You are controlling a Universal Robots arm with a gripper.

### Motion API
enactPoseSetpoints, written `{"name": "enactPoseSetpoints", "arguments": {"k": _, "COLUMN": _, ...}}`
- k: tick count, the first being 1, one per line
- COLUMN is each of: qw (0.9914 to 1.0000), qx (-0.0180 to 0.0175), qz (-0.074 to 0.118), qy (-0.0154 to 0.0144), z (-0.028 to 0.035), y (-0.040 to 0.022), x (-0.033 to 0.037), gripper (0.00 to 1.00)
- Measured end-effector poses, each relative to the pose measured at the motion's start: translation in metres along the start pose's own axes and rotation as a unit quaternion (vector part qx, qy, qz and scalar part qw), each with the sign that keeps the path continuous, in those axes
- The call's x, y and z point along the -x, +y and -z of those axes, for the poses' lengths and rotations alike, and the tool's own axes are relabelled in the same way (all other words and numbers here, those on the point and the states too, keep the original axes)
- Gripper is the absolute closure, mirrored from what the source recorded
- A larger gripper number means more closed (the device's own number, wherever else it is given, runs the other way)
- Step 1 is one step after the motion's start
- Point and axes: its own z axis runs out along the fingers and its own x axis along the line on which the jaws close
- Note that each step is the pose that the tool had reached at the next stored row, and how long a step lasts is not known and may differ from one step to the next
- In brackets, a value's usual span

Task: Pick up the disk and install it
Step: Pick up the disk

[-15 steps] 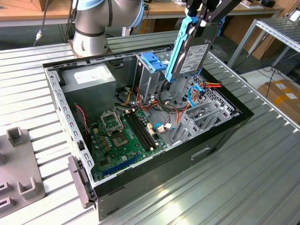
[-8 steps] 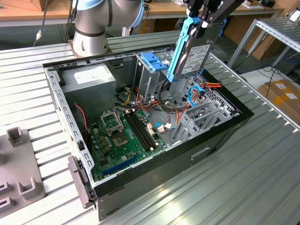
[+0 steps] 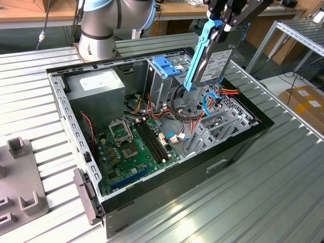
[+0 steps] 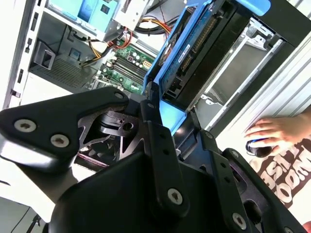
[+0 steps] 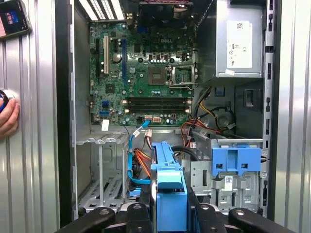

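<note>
Blue plastic frames the flat, dark grey hard drive, the disk [image 3: 211, 61]. It hangs on edge in the black gripper [image 3: 223, 26], whose jaws are clenched on its upper end, above the open black computer case [image 3: 202, 174] and touching nothing inside. It is roughly over the silver metal drive cage [image 3: 218, 126], which lies to the exterior view's right of the green motherboard [image 3: 129, 147], near the fixed blue bracket [image 3: 166, 66]. Doing this step well, I judge, means holding the carrier square to the cage's rails with a firm grip, since a tilted drive would likely bind. Orange and blue cables [image 3: 212, 98] lie just beneath (the likeliest snag), so they need a wide berth. A person's hand [image 4: 274, 130] rests outside the case, well apart.
</note>
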Motion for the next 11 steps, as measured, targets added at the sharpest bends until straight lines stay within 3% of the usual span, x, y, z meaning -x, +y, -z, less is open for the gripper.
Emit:
{"name": "enactPoseSetpoints", "arguments": {"k": 7, "qw": 1.00000, "qx": 0.0000, "qz": 0.000, "qy": 0.0001, "z": 0.0002, "y": -0.0007, "x": -0.0235, "gripper": 0.63}}
{"name": "enactPoseSetpoints", "arguments": {"k": 11, "qw": 1.00000, "qx": 0.0000, "qz": 0.000, "qy": 0.0001, "z": 0.0004, "y": -0.0008, "x": -0.0481, "gripper": 0.63}}
